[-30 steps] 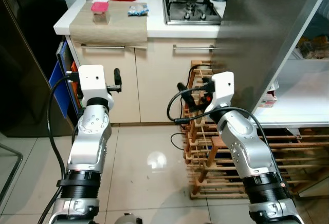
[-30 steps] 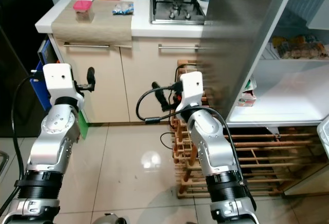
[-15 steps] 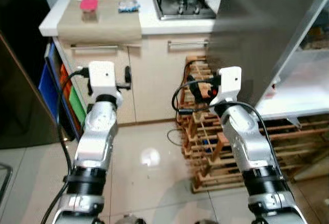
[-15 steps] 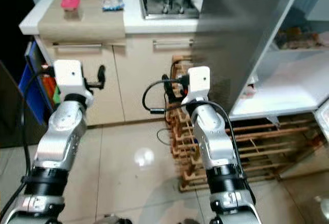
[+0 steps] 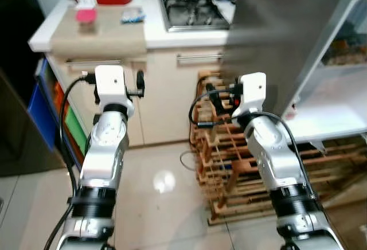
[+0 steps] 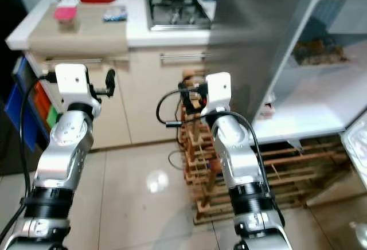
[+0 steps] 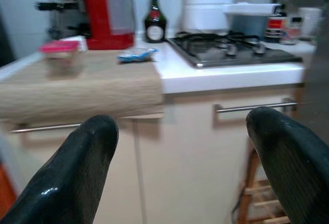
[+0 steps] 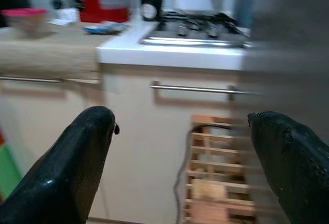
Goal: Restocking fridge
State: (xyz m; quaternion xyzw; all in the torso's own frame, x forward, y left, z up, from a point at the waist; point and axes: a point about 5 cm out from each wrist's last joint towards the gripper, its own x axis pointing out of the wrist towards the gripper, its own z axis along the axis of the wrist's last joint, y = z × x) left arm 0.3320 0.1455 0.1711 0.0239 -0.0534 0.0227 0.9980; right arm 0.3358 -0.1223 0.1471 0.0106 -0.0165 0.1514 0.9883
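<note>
The fridge stands at the right, its grey door (image 5: 281, 26) swung open and its white shelves (image 6: 321, 101) in view with some packets at the back. On the counter's beige mat (image 5: 97, 32) sit a pink-lidded container (image 5: 86, 18) and a small blue packet (image 5: 133, 14). Both arms are raised in front of the cabinets. My left gripper (image 7: 180, 147) is open and faces the counter with nothing between its fingers (image 7: 77, 172). My right gripper (image 8: 180, 152) is open too, facing the cabinet handle (image 8: 195, 89) and the wooden rack, holding nothing.
A wooden rack (image 5: 229, 164) stands on the tiled floor below the fridge door, with black cables over it. A gas hob (image 5: 192, 12), white pot, dark bottle (image 7: 153, 22) and red appliance (image 7: 97, 8) are on the counter. Blue and green items (image 5: 43, 106) lean at the left.
The whole picture has shifted as the camera moved; the counter sits further left and more of the fridge interior shows. Both arms have moved a little and are still raised, grippers open.
</note>
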